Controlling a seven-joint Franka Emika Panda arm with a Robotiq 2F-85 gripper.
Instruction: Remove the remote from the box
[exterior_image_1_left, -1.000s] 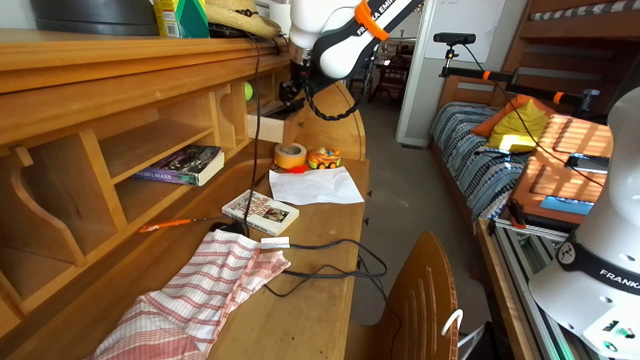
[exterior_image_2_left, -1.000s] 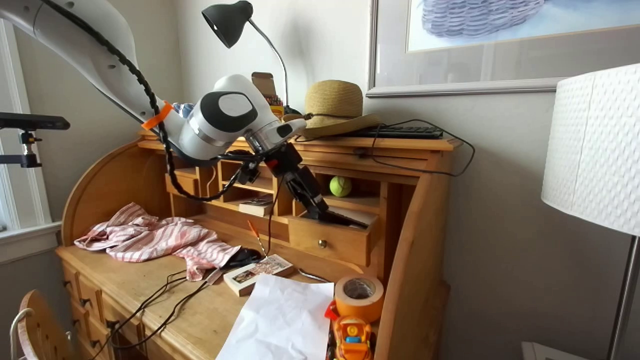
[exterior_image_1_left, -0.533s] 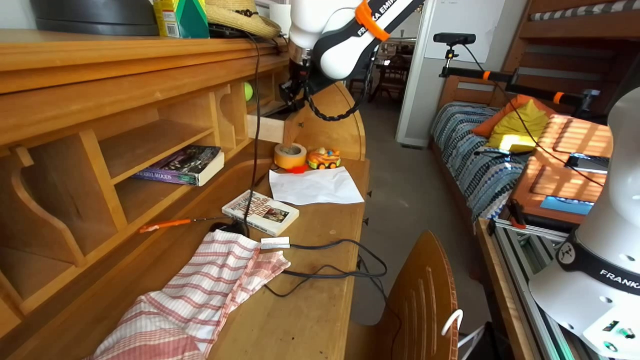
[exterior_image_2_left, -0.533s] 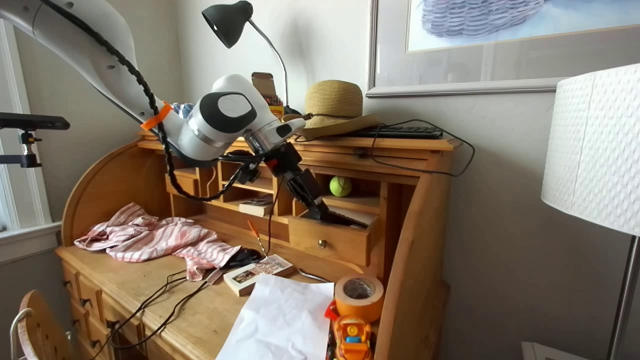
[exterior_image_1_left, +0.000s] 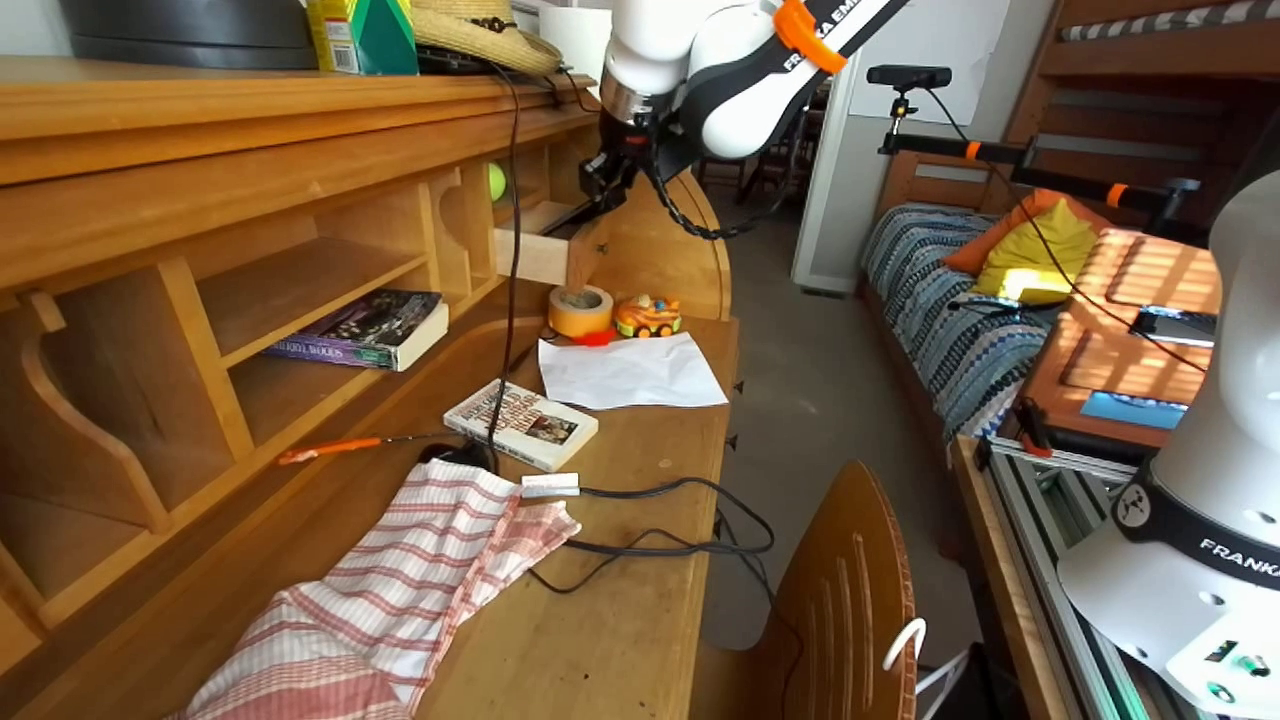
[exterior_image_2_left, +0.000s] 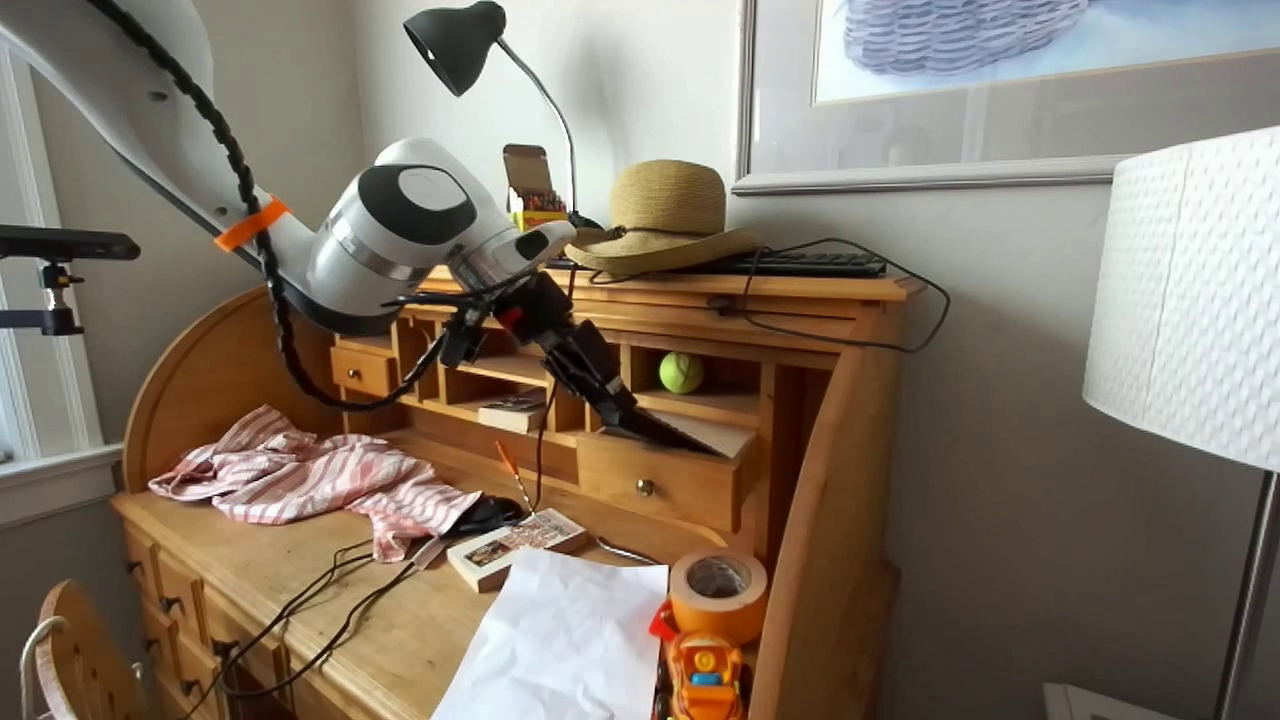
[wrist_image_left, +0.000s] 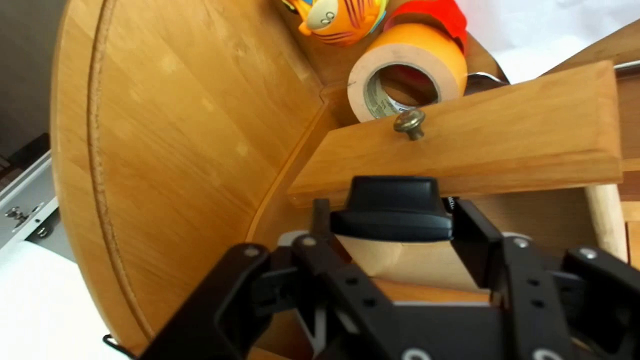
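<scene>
The box appears as a small open wooden drawer, with its pale side wall (exterior_image_1_left: 530, 258) in an exterior view and its front (exterior_image_2_left: 690, 485) in an exterior view. The wrist view shows its front from above (wrist_image_left: 500, 135). The remote is long and black (exterior_image_2_left: 665, 432) and slants down over the drawer's opening. Its near end faces the camera in the wrist view (wrist_image_left: 392, 197). My gripper (wrist_image_left: 391, 215) is shut on the remote, one finger at each side. The gripper (exterior_image_2_left: 622, 412) is just above the drawer. The remote's far end is hard to make out against the drawer.
An orange tape roll (exterior_image_2_left: 718, 595) and an orange toy car (exterior_image_2_left: 705, 675) stand below the drawer. The desk's curved side panel (wrist_image_left: 190, 125) is close beside the gripper. A tennis ball (exterior_image_2_left: 681, 372) sits in the cubby above. A thin cable (exterior_image_1_left: 515, 250) hangs in front of the shelves.
My gripper has closed on the remote and shifted a little, still at the drawer. More of the remote and of the drawer's inside shows now. Between the two earlier moments almost nothing moved.
</scene>
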